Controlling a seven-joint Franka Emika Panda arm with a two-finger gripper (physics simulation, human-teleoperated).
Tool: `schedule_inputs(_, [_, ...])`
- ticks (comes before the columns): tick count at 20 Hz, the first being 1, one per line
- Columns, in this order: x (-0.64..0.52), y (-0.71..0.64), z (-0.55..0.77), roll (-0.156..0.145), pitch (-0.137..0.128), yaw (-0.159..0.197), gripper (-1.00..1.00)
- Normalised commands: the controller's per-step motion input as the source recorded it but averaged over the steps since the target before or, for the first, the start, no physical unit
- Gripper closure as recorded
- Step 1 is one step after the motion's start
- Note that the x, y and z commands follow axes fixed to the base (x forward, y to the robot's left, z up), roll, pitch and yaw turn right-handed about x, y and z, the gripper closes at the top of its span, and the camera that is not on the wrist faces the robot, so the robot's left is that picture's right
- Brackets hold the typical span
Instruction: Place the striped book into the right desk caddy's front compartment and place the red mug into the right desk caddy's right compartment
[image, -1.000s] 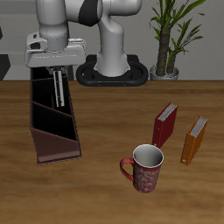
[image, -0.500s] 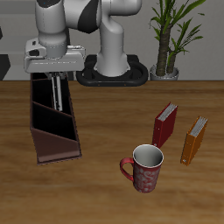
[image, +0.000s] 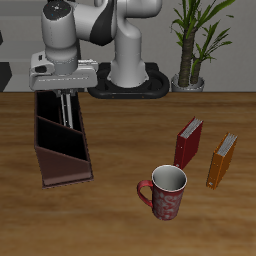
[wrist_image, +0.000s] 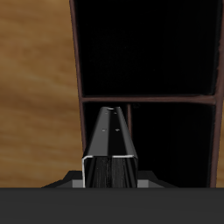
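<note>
My gripper (image: 66, 100) is shut on the striped book (image: 66, 110) and holds it upright, hanging into the right desk caddy (image: 62, 172) near its middle, behind the diagonal divider. In the wrist view the book's grey edge (wrist_image: 109, 144) points down into a dark section just short of a cross divider (wrist_image: 166, 98). The book's lower end is hidden by the caddy's walls. The red mug (image: 167, 192) stands upright near the table's front edge, far from the caddy, with its handle toward the caddy.
A plain red book (image: 188, 142) and an orange book (image: 222, 160) stand upright behind the mug. The robot's base (image: 130, 80) and a potted plant (image: 195, 45) stand at the table's back.
The gripper has come down over the caddy with the striped book, so less of the book shows above the caddy's walls. The mug and the other books have not moved.
</note>
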Motion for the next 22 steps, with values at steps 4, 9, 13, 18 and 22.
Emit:
schedule_inputs(4, [0.05, 0.03, -0.16, 0.004, 0.034, 0.004, 1.0])
schedule_inputs(9, [0.04, 0.02, -0.12, -0.002, 0.03, -0.003, 1.0])
schedule_inputs(13, [-0.01, -0.04, -0.03, 0.001, 0.015, -0.016, -1.0])
schedule_inputs(18, [0.01, -0.03, 0.04, -0.018, 0.001, -0.008, -1.0])
schedule_inputs(22, [0.02, 0.08, 0.04, 0.014, -0.007, 0.005, -1.0])
